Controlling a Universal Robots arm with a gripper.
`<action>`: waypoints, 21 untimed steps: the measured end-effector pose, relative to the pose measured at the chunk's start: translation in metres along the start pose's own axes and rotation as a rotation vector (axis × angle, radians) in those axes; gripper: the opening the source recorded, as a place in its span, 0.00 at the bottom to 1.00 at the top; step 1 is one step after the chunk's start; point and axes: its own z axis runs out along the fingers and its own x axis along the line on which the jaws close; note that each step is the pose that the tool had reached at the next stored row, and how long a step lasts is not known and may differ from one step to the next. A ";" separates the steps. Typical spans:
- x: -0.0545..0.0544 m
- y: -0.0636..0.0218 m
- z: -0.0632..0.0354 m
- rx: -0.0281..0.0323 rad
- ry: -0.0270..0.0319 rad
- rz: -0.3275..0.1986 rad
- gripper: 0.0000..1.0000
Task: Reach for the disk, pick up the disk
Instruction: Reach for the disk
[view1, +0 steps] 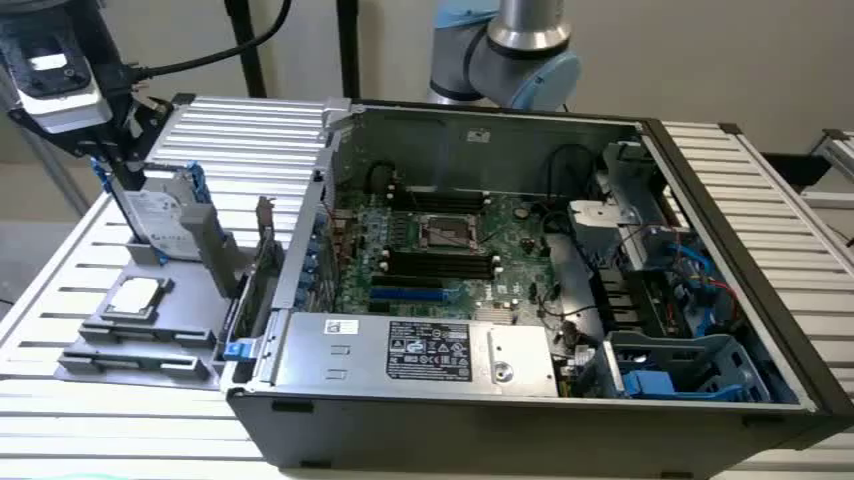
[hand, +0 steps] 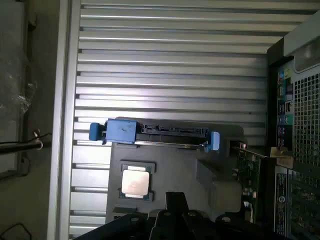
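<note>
The disk (view1: 163, 218) is a silver-grey hard drive with a white label and blue rails. It stands on edge in a slot of a grey holder (view1: 140, 340) at the exterior view's left. In the wrist view I see the disk (hand: 160, 133) edge-on, with blue rail ends on both sides. My gripper (view1: 123, 172) hangs from the upper left, its tip beside the disk's upper edge on the side away from the computer. In the wrist view the gripper (hand: 175, 215) is dark and sits short of the disk, over the grey holder (hand: 175, 165).
A small square silver chip (view1: 134, 297) (hand: 135, 181) lies in the holder near the disk. A circuit card (view1: 263, 250) stands between the holder and the open computer case (view1: 534, 300). Blue caddies (view1: 681, 370) sit inside the case. Everything rests on a slatted metal table (view1: 787, 240).
</note>
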 end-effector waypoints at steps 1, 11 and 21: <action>0.000 0.0000 0.0000 0.0000 0.0000 0.000 0.11; 0.000 0.0000 0.0000 0.0000 0.0000 0.000 0.11; 0.017 0.0041 -0.0060 0.0001 0.0000 0.001 0.11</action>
